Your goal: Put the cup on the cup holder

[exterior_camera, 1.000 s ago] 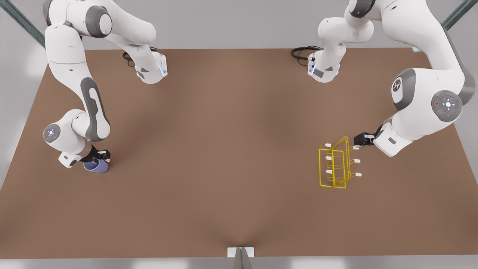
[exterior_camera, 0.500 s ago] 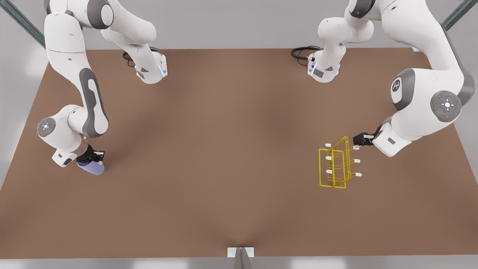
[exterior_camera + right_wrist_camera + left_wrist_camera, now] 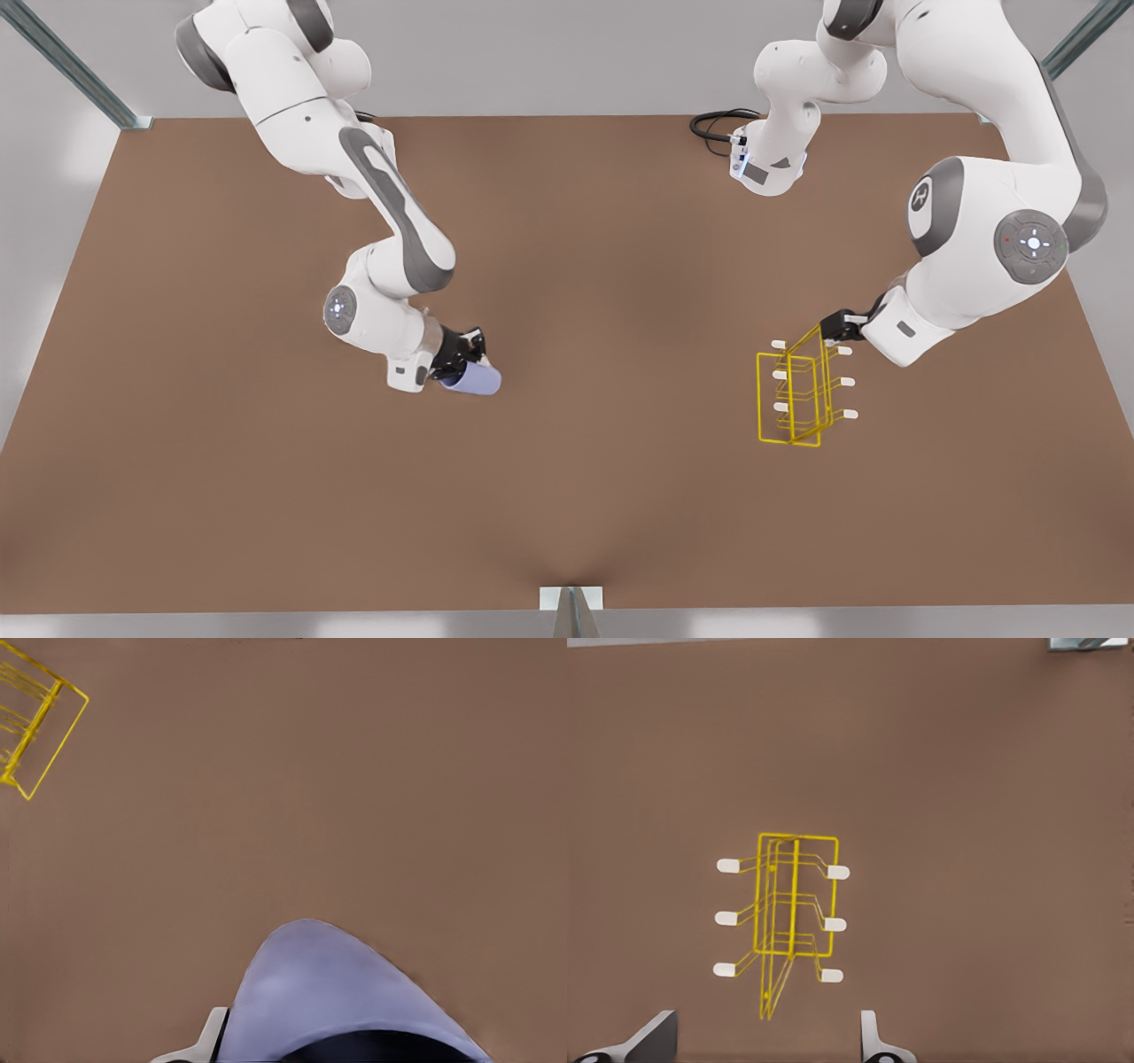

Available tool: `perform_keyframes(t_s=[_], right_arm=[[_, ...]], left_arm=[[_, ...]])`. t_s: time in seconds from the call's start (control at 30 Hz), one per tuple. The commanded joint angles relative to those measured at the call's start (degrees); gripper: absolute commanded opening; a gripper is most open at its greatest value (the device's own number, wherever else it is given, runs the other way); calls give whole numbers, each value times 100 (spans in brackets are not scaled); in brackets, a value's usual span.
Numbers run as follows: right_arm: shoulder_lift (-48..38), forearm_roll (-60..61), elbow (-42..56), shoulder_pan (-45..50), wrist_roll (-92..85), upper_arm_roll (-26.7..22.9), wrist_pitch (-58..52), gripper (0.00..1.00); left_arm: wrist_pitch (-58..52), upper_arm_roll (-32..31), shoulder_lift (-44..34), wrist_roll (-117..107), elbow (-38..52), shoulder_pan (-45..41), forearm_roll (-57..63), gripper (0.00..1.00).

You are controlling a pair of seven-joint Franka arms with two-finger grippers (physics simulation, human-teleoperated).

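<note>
The lavender-blue cup (image 3: pixel 476 381) hangs tilted above the table, left of the middle in the front view, with my right gripper (image 3: pixel 462 356) shut on it. Seen from the right wrist, the cup (image 3: pixel 337 992) is close, with one pale fingertip (image 3: pixel 209 1038) beside it. The yellow wire cup holder (image 3: pixel 797 394) with white-tipped pegs stands upright on the front view's right. My left gripper (image 3: pixel 837 330) hovers at its top back corner, open. In the left wrist view the cup holder (image 3: pixel 793 912) lies between and beyond the spread fingers (image 3: pixel 656 1041). The right wrist also catches a corner of the cup holder (image 3: pixel 35 722).
The brown table (image 3: pixel 567 496) spreads wide between the cup and the rack. Black cables (image 3: pixel 716 124) lie at the back edge by an arm base. A small grey post (image 3: pixel 571 611) stands at the front edge.
My right arm has lifted the cup and swung it from the table's far left toward the middle. The left gripper crept slightly closer to the rack's top.
</note>
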Motion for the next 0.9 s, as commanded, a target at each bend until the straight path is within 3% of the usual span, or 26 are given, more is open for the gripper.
perform_keyframes(t_s=[0.0,0.17,0.27,0.4,0.67,0.87], right_arm=[[457,1863,478,154,-1018,13,185,21],[1424,2916,1823,356,-1176,206,-237,21],[1943,3972,2237,356,-1808,716,-272,21],[2787,4763,2931,365,-2494,892,-1002,21],[3850,4869,3608,576,-3206,1059,-966,21],[4158,4860,3854,681,-3277,1024,-914,21]], left_arm=[[-24,0,-7,-253,3,-1,6,100],[-42,0,-7,-306,3,-19,6,100],[-42,0,-15,-315,3,-45,6,100],[-42,0,-7,-350,3,-98,15,100],[-42,0,20,-350,11,-106,6,100],[-42,0,20,-350,11,-106,6,100]])
